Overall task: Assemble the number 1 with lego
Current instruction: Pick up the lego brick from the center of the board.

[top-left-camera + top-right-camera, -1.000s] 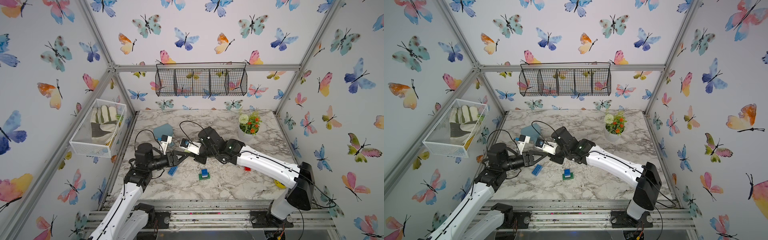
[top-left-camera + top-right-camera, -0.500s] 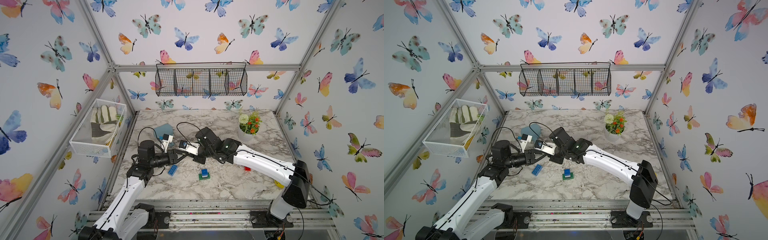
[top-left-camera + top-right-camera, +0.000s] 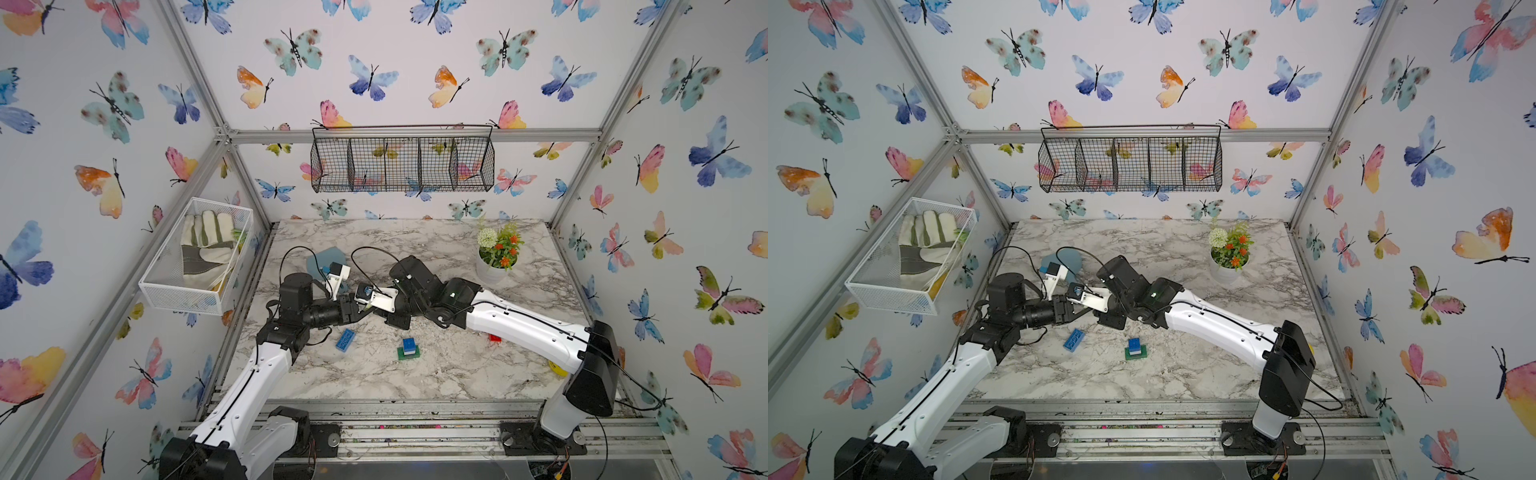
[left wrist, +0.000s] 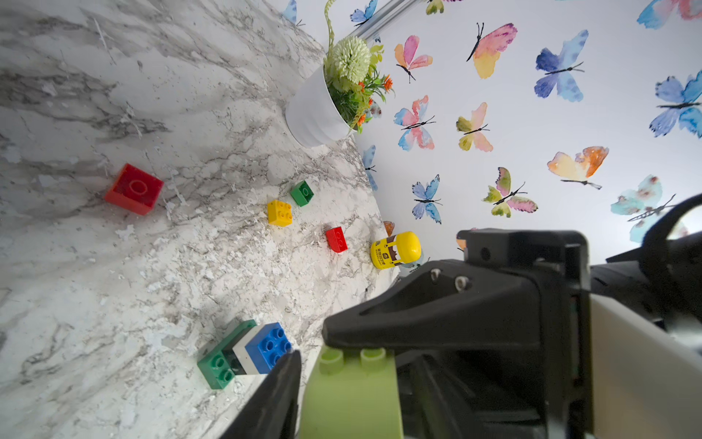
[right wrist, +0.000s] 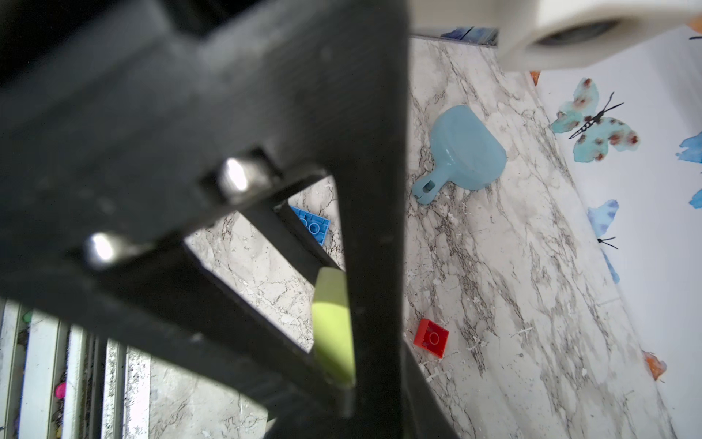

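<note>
Left wrist view: you see the lime brick [image 4: 353, 395] held off the table [image 4: 114, 304], studs showing, between black fingers.
Right gripper [image 3: 374, 311]: clamped on the lime brick, tip to tip with the left gripper [image 3: 358, 312] above the table.
Left gripper: one finger [image 4: 277, 395] sits just beside the lime brick; you cannot tell whether it pinches.
Stack [image 3: 409, 348]: green base, then black, white and blue on top, standing near the grippers.
Loose bricks: blue brick [image 3: 345, 340] lies beside the stack; red brick [image 4: 133, 189], yellow brick [image 4: 279, 213], green brick [image 4: 302, 193] and small red brick [image 4: 336, 239] lie apart on the table.
Scoop [image 5: 463, 152]: flat on the table, behind the arms.
</note>
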Controlling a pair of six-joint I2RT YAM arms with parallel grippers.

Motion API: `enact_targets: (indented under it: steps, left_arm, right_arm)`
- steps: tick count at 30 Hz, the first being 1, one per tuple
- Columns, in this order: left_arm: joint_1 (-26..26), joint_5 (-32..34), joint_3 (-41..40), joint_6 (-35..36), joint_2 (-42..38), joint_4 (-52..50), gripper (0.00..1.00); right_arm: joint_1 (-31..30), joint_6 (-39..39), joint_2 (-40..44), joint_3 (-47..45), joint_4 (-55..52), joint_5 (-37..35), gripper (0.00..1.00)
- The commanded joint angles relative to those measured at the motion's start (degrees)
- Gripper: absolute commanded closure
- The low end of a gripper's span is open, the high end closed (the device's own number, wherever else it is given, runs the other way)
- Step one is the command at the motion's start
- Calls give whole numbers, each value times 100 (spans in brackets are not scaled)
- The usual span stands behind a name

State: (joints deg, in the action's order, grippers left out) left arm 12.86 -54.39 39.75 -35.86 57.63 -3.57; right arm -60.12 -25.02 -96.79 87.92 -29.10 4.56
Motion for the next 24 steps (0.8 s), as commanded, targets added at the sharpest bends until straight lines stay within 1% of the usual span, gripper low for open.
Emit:
enact_targets:
  steps: [1, 2, 5, 7, 8, 10, 12, 14, 16, 18, 19, 21, 23, 24]
  left_arm:
    - [23, -167, 124, 181, 55, 99, 60]
    - [23, -168, 148, 261, 64, 12, 64]
    - [25, -173, 173, 473, 34, -157, 70]
    - [23, -114, 228, 703, 12, -311, 72]
    - [23, -64, 267, 860, 4, -398, 73]
    - [23, -21, 318, 1200, -29, -429, 77]
    - [32, 50, 347, 1665, -50, -368, 79]
    - [50, -36, 400, 2248, -50, -242, 82]
    - [84, -180, 473, 2920, -42, -238, 82]
    - [104, -639, 569, 3680, 6, -331, 83]
    - [139, -946, 651, 4192, 44, -464, 85]
    - [254, -1273, 810, 5062, 105, -785, 89]
    - [369, -1596, 996, 5811, 175, -1217, 92]
    - [413, -1685, 1061, 6078, 194, -1404, 93]
  right_arm:
    - [-43, -46, -11, 41, 55, 98, 83]
    - [-42, -37, -15, 49, 62, 96, 83]
    - [-36, 34, -11, 85, 58, 89, 80]
    - [-35, 147, 38, 92, 14, 88, 72]
    - [-35, 241, 83, 115, -75, 94, 64]
    - [-26, 324, 211, 115, -399, 261, 51]
    - [-2, 400, 408, -6, -729, 411, 44]
    - [67, 500, 703, -235, -1011, 560, 42]
    - [143, 560, 1023, -462, -1151, 660, 41]
    - [217, 535, 1335, -694, -1138, 745, 41]
    - [228, 470, 1469, -792, -1078, 785, 41]
    - [232, 365, 1576, -835, -1010, 932, 41]
    - [231, 328, 1505, -669, -1076, 1304, 41]
    - [229, 284, 1453, -580, -1134, 1512, 41]
